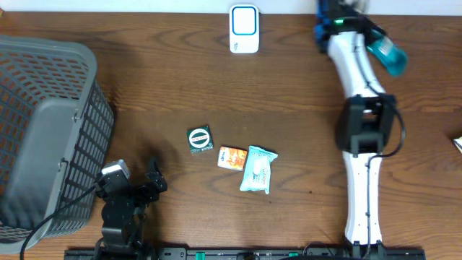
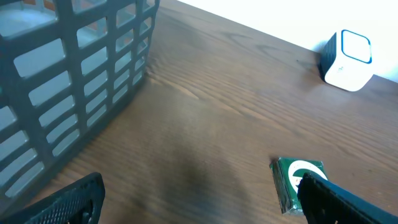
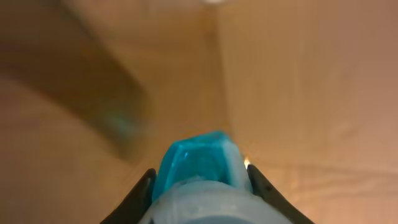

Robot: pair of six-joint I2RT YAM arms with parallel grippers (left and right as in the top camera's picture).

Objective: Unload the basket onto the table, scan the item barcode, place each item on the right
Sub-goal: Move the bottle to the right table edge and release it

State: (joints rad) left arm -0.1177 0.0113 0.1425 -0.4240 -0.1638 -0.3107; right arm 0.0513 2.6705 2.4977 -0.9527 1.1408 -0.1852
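Three items lie mid-table: a green box [image 1: 200,139], an orange packet [image 1: 232,157] and a pale teal pouch [image 1: 258,170]. My left gripper [image 1: 153,178] hovers low at the front left, open and empty. In the left wrist view the gripper [image 2: 199,188] has its jaws wide apart, and the green box [image 2: 297,179] lies just beyond the right finger [image 2: 339,202]. At the far right my right gripper [image 1: 375,40] is raised and shut on a teal-and-white bottle. That bottle [image 3: 202,165] fills the space between the fingers of the right gripper [image 3: 199,180]. No barcode shows.
A grey mesh basket [image 1: 43,137] takes up the left side, and its wall [image 2: 81,81] stands close to my left gripper. A white-and-blue boxy device [image 1: 244,29] sits at the far edge, also seen from the left wrist [image 2: 348,59]. The right arm's elbow [image 1: 368,123] hangs over the table's right side.
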